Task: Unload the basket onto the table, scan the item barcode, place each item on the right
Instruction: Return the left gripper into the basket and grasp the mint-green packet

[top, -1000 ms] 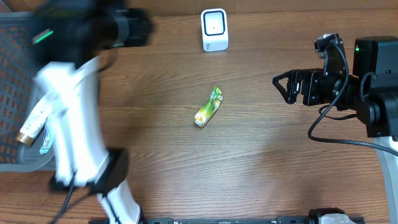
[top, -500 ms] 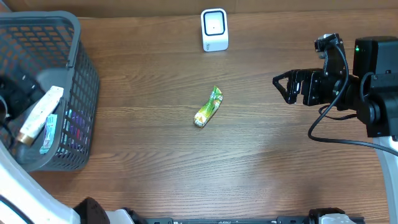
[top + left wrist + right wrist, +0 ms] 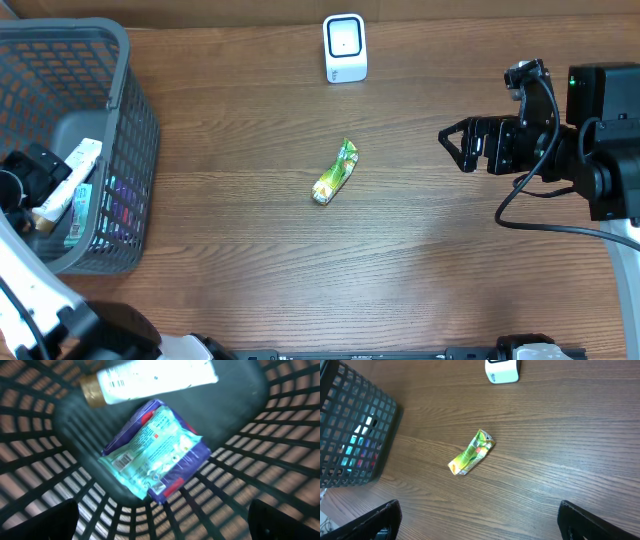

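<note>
Right arm (image 3: pixel 600 165) black, green LED (image 3: pixel 575 78), black cable (image 3: pixel 500 210); left arm (image 3: pixel 25 275) white, black joints.

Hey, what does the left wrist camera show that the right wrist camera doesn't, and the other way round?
Only the left wrist view: the inside of the basket from above, with a white tube with a gold cap and a purple-edged packet lying on its floor.
Only the right wrist view: the green sachet lying on the wooden table, and the white scanner at the top edge.
Both: the dark mesh basket, which the right wrist view sees from outside, at its left.
</note>
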Action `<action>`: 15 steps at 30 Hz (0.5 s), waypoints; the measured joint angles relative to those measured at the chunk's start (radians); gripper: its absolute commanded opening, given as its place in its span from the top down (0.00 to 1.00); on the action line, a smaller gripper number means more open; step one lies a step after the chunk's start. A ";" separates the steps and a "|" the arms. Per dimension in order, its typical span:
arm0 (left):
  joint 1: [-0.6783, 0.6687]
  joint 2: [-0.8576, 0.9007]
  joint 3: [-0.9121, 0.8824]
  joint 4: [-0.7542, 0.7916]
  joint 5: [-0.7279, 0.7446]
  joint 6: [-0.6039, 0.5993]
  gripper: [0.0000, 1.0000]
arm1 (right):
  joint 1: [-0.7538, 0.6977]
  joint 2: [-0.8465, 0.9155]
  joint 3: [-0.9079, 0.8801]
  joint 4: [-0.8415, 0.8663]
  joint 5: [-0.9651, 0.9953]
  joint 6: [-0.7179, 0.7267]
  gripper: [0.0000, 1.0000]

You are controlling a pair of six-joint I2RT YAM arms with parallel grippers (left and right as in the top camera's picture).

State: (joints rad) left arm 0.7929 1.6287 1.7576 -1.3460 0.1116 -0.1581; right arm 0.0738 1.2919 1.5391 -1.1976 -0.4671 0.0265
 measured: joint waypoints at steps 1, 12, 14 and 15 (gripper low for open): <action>0.000 0.029 -0.014 0.015 -0.003 0.002 0.00 | 0.000 0.000 0.000 -0.001 0.000 0.000 0.00; -0.017 0.314 -0.057 0.129 -0.007 0.164 0.05 | 0.000 0.000 0.000 -0.002 0.000 0.000 0.00; -0.031 0.330 -0.057 0.130 -0.007 0.199 0.07 | 0.000 0.000 0.000 -0.003 0.000 0.001 0.00; -0.039 0.332 -0.057 0.132 -0.008 0.215 0.07 | 0.000 0.000 0.000 -0.002 0.000 0.000 0.00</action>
State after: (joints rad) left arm 0.7544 1.9610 1.7004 -1.2144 0.1040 0.0566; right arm 0.0734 1.2919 1.5391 -1.1999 -0.4671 0.0269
